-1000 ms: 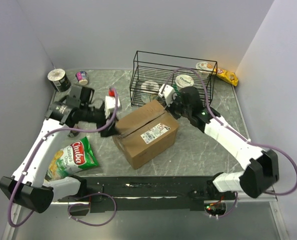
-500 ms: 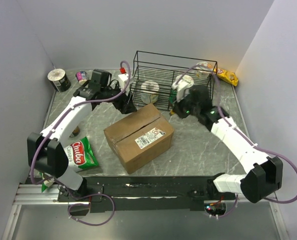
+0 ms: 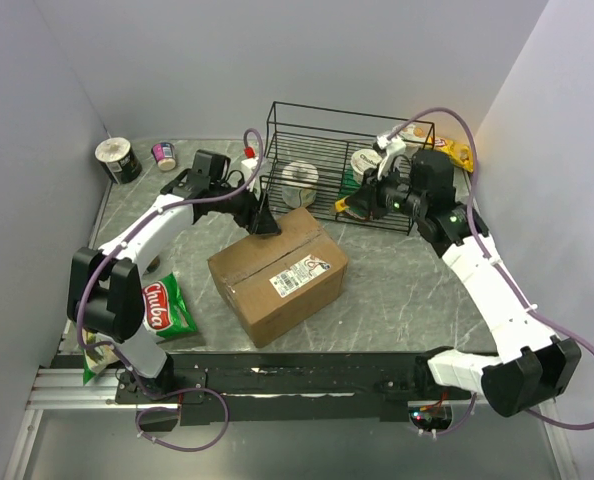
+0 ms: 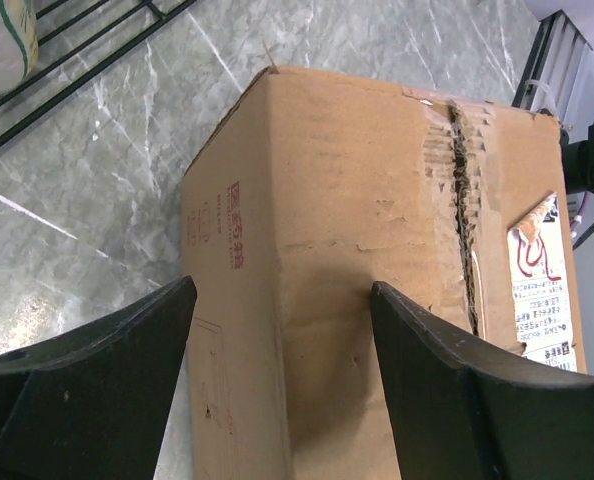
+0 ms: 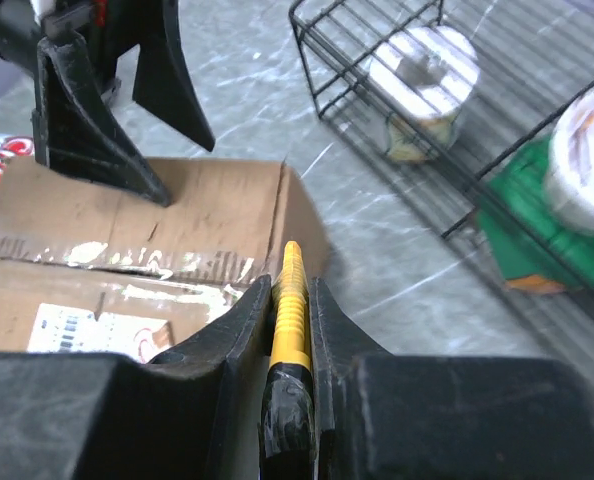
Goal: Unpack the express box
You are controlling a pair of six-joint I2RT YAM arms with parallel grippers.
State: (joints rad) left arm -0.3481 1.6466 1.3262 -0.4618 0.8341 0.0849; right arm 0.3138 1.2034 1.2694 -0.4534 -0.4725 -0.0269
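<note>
One express box: sits in the middle of the counter, just in front of the wire basket, flaps down and white label facing up.
Seam: ragged and split along the top (whether it is cut along its whole length I cannot tell).
Done so far: the slitting of the seam, at least in part, as I judge it.
Left to do: spreading the flaps and lifting out the contents; nothing from inside shows yet.
Left gripper: jaws wide, straddling the box's far top edge; I cannot tell if it touches the cardboard.
Right gripper: clamped on a yellow cutter, held off the box's far right corner, between the box and the basket.
Basket contents: two cups and a green packet.
Around: a snack bag left of the box, two tins in the far left corner, a yellow packet far right.
In the way: the basket may crowd the rear flap's swing, and the left gripper sits over that flap.
</note>
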